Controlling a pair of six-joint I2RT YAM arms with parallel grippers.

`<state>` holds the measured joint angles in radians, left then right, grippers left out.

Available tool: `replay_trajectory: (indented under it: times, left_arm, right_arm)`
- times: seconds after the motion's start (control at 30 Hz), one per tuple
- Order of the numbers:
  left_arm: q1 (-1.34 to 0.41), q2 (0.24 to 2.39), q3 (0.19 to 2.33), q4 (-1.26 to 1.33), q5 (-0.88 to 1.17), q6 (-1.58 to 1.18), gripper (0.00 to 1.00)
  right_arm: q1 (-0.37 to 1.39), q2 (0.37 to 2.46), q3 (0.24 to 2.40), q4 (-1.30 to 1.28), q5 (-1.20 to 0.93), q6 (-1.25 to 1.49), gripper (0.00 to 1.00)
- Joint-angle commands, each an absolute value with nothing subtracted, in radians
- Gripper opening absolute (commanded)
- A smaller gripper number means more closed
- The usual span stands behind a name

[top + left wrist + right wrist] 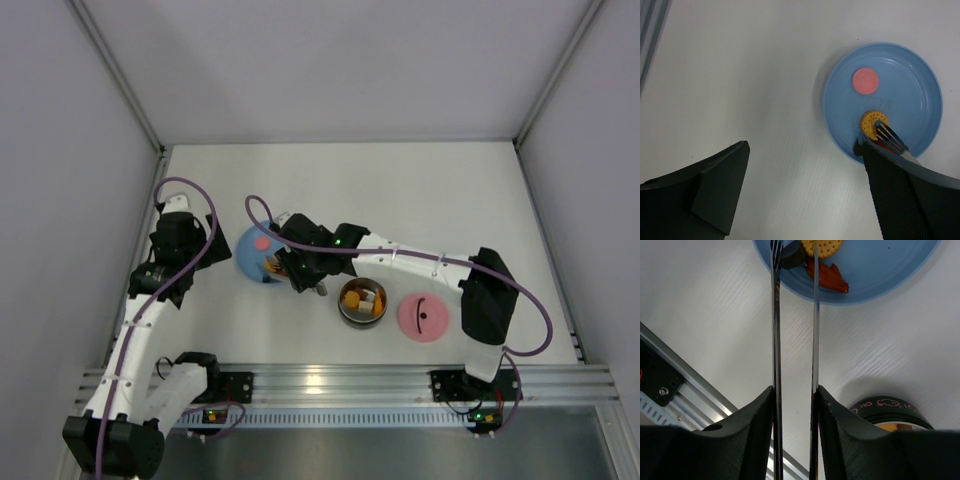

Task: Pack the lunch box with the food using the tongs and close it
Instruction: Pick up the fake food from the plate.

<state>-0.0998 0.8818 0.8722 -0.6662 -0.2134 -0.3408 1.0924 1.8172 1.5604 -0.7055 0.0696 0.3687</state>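
The steel lunch box (362,300) stands near the table's front with several orange and white food pieces in it; its dark rim (885,407) also shows in the right wrist view. To its right lies the pink lid (424,317), flat on the table. My right gripper (796,390) is shut on the tongs (776,315). Their two arms reach over the blue plate (875,265), with a dark brown piece (790,255) between the tips. A yellow cracker (822,246) and an orange-red piece (829,276) lie beside it. Left of the plate hangs my left gripper (804,147), open and holding nothing.
A pink round piece (865,80) lies on the blue plate (910,85) behind the yellow cracker (873,121). The metal rail (670,375) runs along the table's near edge. White walls enclose the table on three sides.
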Motion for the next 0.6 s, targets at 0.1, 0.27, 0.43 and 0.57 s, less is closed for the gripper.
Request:
replay_trajectory:
  times: [0.1, 0.27, 0.43, 0.57]
  left_arm:
    - [-0.103, 0.877, 0.867, -0.647, -0.21, -0.333, 0.99]
    - [-0.103, 0.876, 0.867, -0.647, -0.212, -0.331, 0.99]
    - [-0.103, 0.877, 0.865, -0.647, -0.213, -0.333, 0.99]
    - [-0.103, 0.877, 0.865, -0.647, -0.213, -0.333, 0.99]
  right_arm:
    - [1.117, 1.783, 1.559, -0.723, 0.097, 0.37, 0.37]
    - [1.12, 1.779, 1.551, -0.721, 0.095, 0.371, 0.37]
    - [1.12, 1.77, 1.543, -0.726, 0.101, 0.37, 0.37]
    - [1.121, 1.767, 1.529, -0.724, 0.104, 0.368, 0.37]
